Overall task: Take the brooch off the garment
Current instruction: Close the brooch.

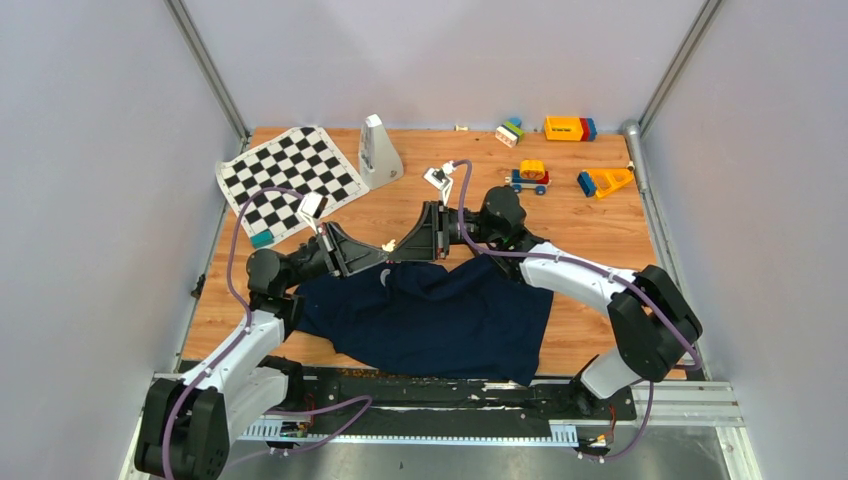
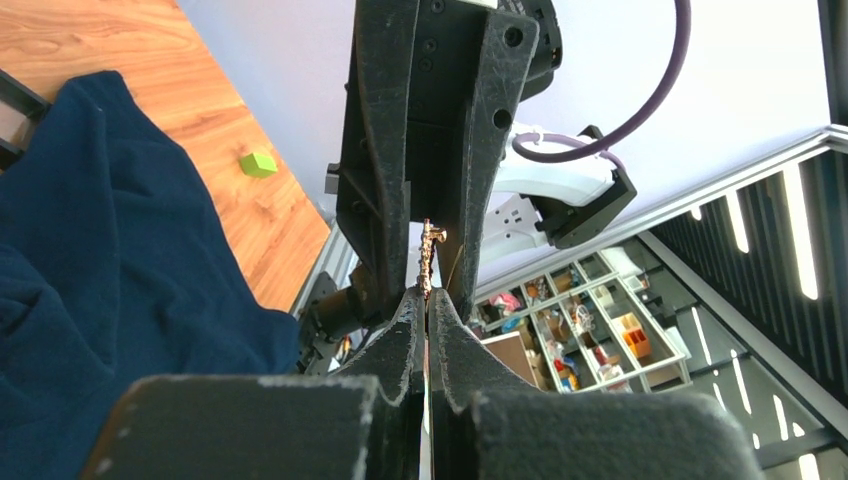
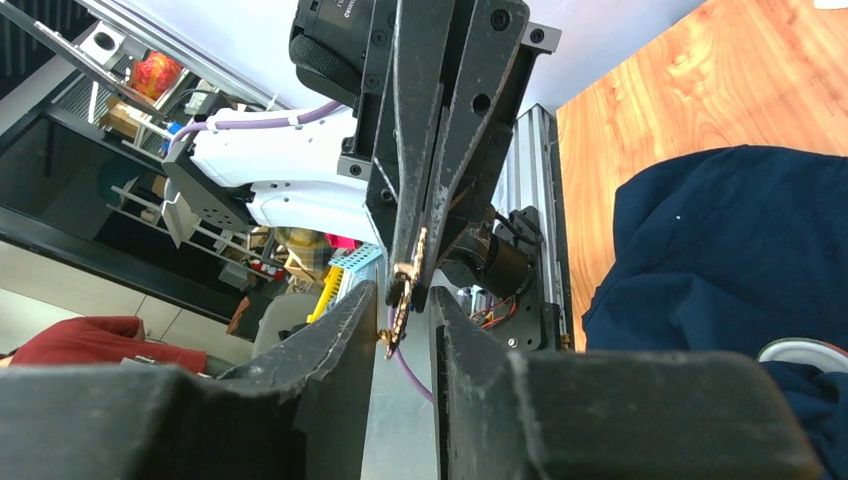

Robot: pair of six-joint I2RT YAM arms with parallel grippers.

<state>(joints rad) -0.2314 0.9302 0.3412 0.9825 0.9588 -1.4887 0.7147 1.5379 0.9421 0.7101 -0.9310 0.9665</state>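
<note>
The dark navy garment [image 1: 440, 315] lies crumpled on the wooden table in front of both arms; it also shows in the wrist views [image 2: 90, 250] [image 3: 720, 240]. The brooch [image 1: 389, 246], a thin gold piece, hangs in the air above the garment's far edge. My left gripper [image 2: 427, 300] is shut on the brooch's [image 2: 430, 260] lower end. My right gripper [image 3: 402, 300] faces it tip to tip, its jaws standing apart on either side of the brooch [image 3: 408, 280], with a gap showing on the right side.
A chequered mat [image 1: 290, 180] with a teal block [image 1: 262, 238] lies at the back left, with a white pyramid-shaped object [image 1: 378, 150] beside it. Toy blocks [image 1: 570, 127], a toy car [image 1: 530, 175] and an orange scoop [image 1: 605, 182] sit at the back right. A green cube [image 2: 258, 164] rests on the wood.
</note>
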